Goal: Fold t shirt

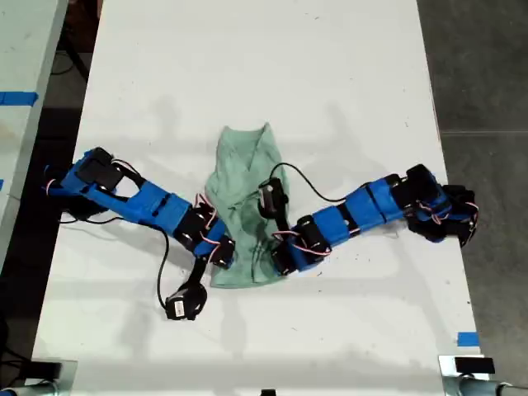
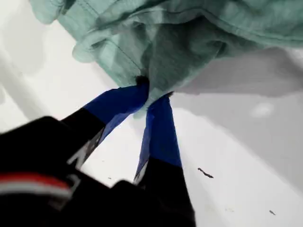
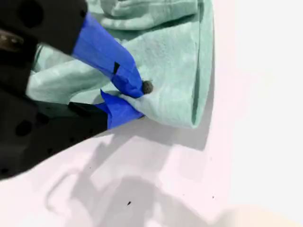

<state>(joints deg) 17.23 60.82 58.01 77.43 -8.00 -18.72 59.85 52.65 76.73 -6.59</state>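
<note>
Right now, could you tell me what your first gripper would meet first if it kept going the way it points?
My first gripper already pinches the t shirt, so it would press straight into that bunched cloth; depth beyond is unclear.
</note>
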